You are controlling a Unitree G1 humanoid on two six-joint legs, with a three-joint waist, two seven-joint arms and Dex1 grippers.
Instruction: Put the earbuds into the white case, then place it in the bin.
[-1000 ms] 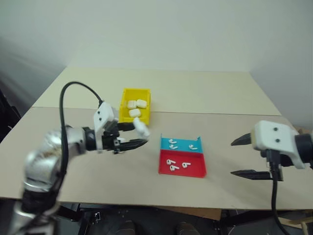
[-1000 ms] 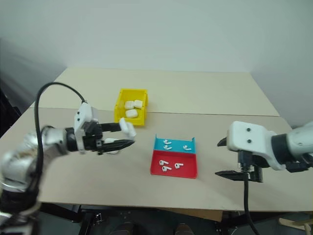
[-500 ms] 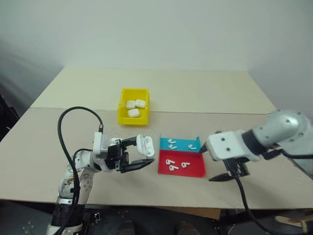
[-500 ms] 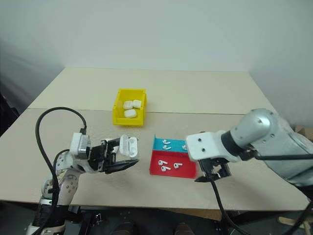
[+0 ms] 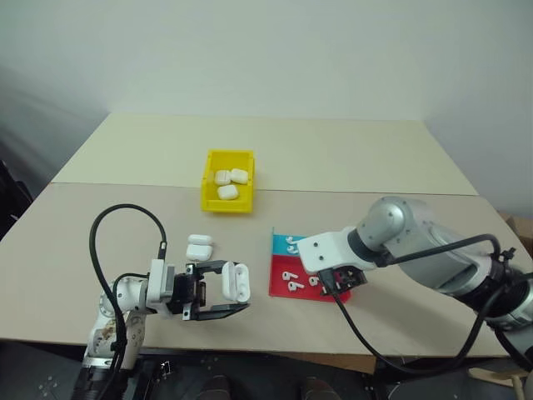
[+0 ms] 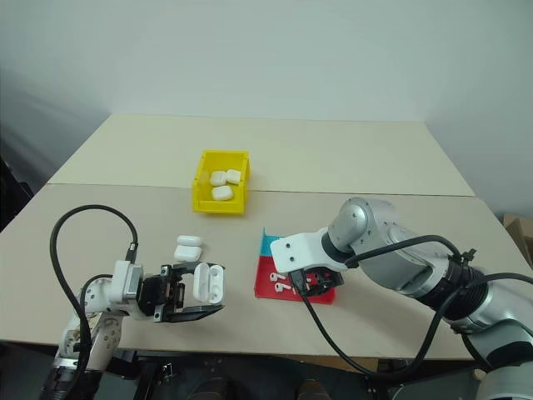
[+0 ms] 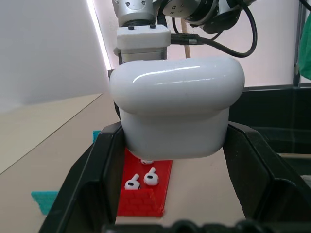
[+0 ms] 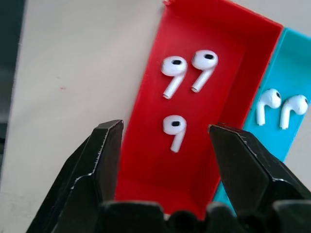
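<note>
Beige tabletop is carrying everything, with a pale wall behind it. Nearest, left of the red-and-blue tray, the left gripper is clamping the white case between its black fingers. The right gripper is hovering over the tray's red half with its jaws standing apart, one of the earbuds lying between them; more are lying in the blue half. One open spare case is lying on the table left of the tray. Beyond the tray to the left, the bin is holding three white cases.
</note>
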